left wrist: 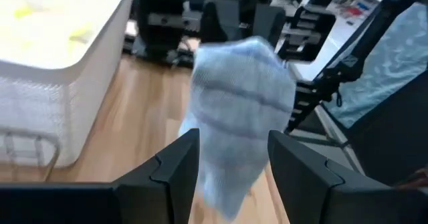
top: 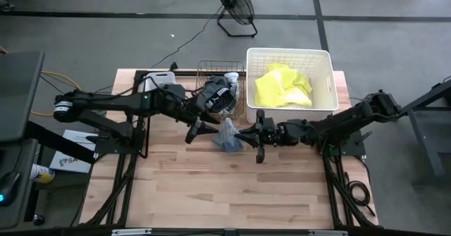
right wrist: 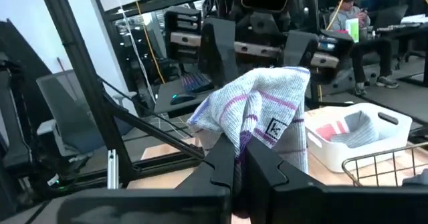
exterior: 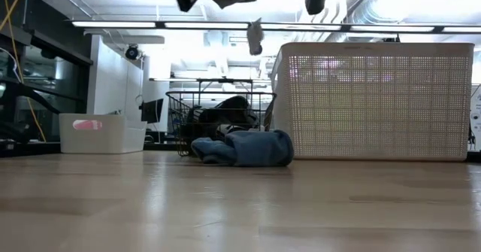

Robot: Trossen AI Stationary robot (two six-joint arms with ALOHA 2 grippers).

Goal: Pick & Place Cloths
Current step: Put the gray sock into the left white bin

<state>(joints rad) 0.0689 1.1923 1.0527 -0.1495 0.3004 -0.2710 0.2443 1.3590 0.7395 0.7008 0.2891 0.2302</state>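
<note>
My right gripper (right wrist: 242, 158) pinches a pale striped cloth (right wrist: 257, 114) with thin purple lines and a small tag; it hangs bunched in the air above the table. A grey-blue cloth (exterior: 244, 147) lies crumpled on the wood (top: 227, 134), just in front of the wire basket (top: 211, 70). A black cloth with white print (top: 217, 95) sits heaped inside that basket. Neon-yellow cloths (top: 282, 86) are piled loosely in the big white tub (top: 289, 53). A pink-red piece (exterior: 88, 124) shows through the small tub (exterior: 101, 134)
</note>
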